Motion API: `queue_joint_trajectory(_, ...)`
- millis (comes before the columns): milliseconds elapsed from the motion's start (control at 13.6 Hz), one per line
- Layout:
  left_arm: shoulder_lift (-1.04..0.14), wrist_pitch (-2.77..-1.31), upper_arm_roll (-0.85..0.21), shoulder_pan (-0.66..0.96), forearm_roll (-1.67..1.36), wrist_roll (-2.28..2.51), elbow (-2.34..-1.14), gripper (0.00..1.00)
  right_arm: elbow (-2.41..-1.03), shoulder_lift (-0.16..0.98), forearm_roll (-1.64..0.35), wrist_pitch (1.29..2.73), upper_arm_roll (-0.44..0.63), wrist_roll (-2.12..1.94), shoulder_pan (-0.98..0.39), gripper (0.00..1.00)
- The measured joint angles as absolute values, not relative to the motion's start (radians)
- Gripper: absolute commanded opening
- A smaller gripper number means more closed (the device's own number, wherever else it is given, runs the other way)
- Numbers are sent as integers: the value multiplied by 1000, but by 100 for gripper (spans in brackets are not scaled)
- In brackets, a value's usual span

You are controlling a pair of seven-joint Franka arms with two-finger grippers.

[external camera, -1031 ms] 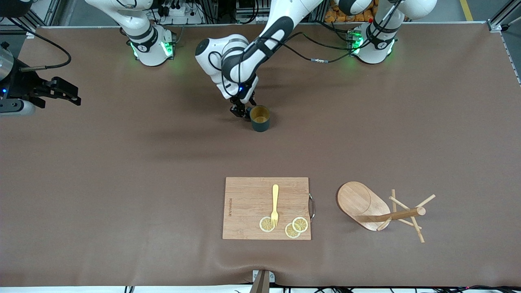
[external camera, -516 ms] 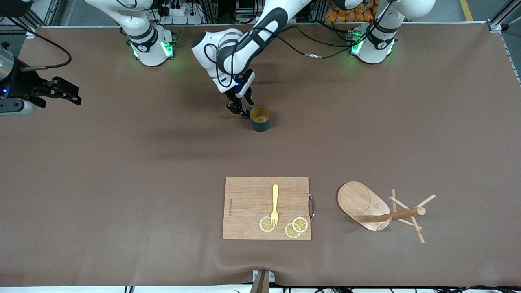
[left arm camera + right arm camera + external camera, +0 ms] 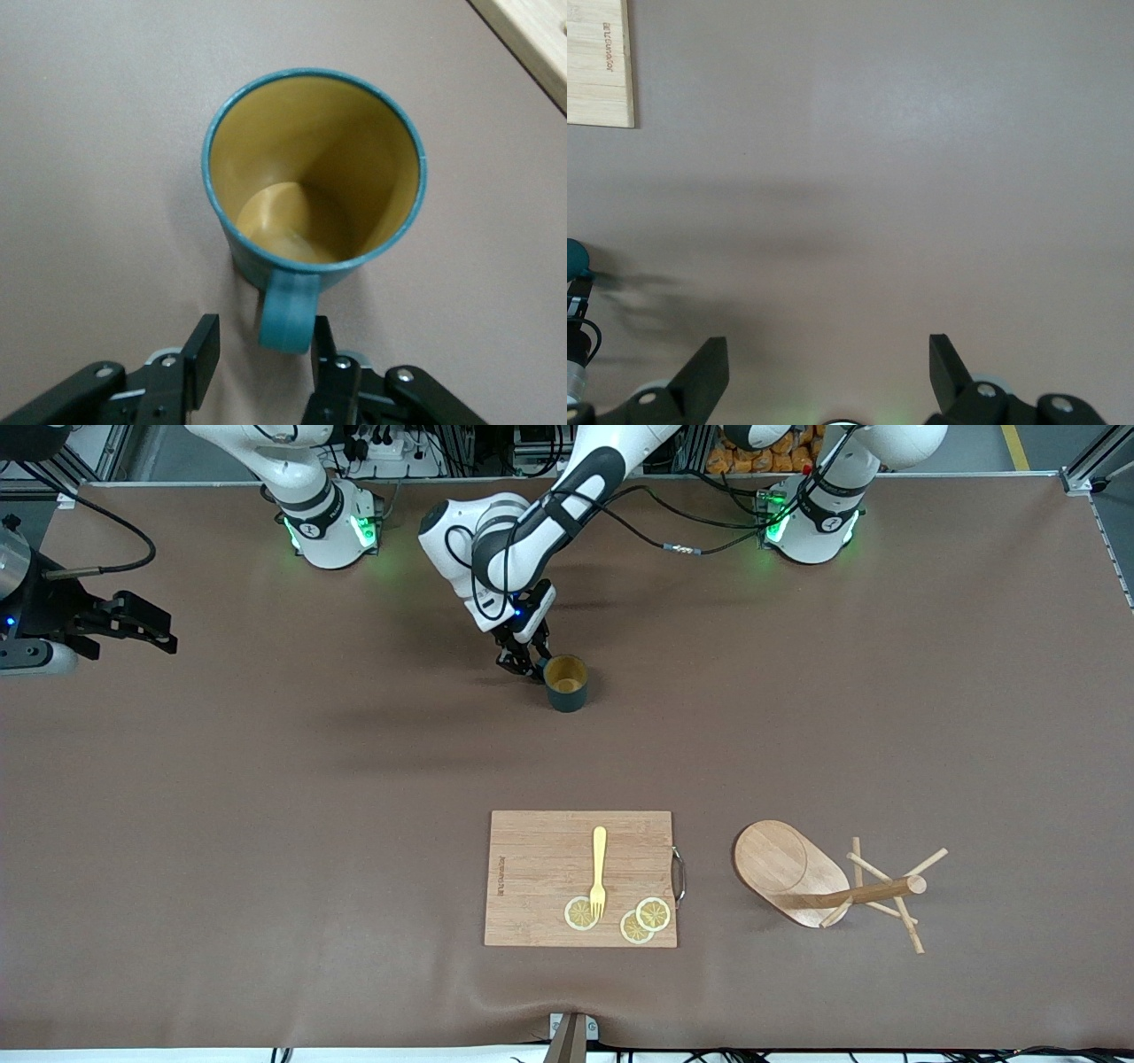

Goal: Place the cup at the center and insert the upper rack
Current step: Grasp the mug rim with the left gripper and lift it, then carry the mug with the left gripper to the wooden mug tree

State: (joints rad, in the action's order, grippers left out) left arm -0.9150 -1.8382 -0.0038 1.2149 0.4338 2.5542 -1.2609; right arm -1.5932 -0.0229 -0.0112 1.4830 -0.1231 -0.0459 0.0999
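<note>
Straddling the cup (image 3: 314, 181) handle, the left hand (image 3: 261, 367) gapes — fingers apart, not clamped — cup upright.

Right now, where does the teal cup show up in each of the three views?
Front view: the cup stands upright on the table, farther from the camera than the cutting board, with the left gripper at its handle.
Left wrist view: the cup stands large near the middle, handle between the open gripper fingers.
Right wrist view: only a teal sliver at the edge.
Shared landmark: the cutting board.
</note>
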Motion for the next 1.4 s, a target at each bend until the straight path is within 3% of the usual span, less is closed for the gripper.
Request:
queue_joint_trajectory(147,-915,-1838,-5,1215,434,2554,-1256,15,-1593,-23,-12,1483,-124,-46,99,100)
queue_joint_trajectory(516,-915,-1837,-5,1215,434,2554,-1253,1,-1593,-23,-12,1484,-124,-45,99,100)
queue_joint_trajectory(958,-855,-1837,5,1195,412,2555,-1208,0,-1594,-23,-13,1484,-127,-33,86,100)
queue_joint_trajectory(1399,-581,-1836,10,1005,152,2388,-1193,0,-1594,-25,-14,1483,-129,-31,80,100)
